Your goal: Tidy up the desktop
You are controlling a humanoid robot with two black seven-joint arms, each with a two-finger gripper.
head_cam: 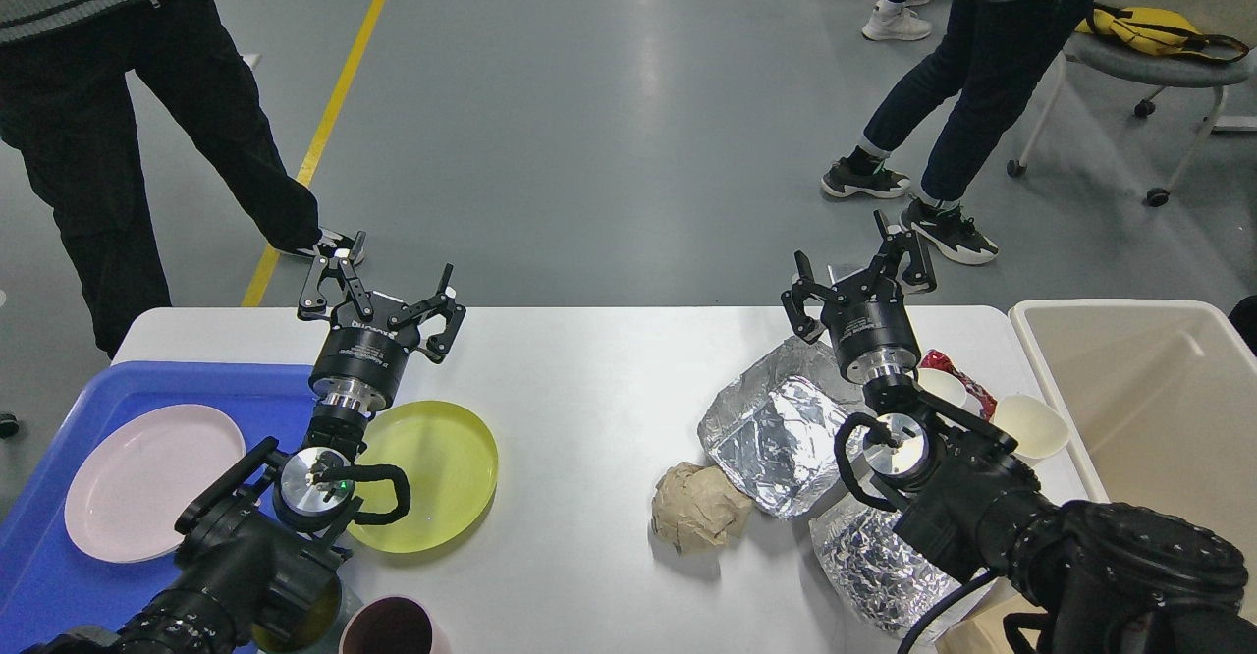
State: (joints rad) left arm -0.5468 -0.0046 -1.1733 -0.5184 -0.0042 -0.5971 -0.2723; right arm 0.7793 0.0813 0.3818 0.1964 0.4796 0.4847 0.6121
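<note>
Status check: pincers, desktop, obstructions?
Left pincer open, empty; right pincer open, empty. White-grey desktop still cluttered: round yellow plate, crumpled foil tray, brown paper wad. Nothing blocking.

Desktop [589, 389] centre lies bare (yellow plate [432, 472], foil tray [776, 433] flank it).

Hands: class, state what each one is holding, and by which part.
Nothing is held. The left hand and right hand are both open and empty above the desktop.
</note>
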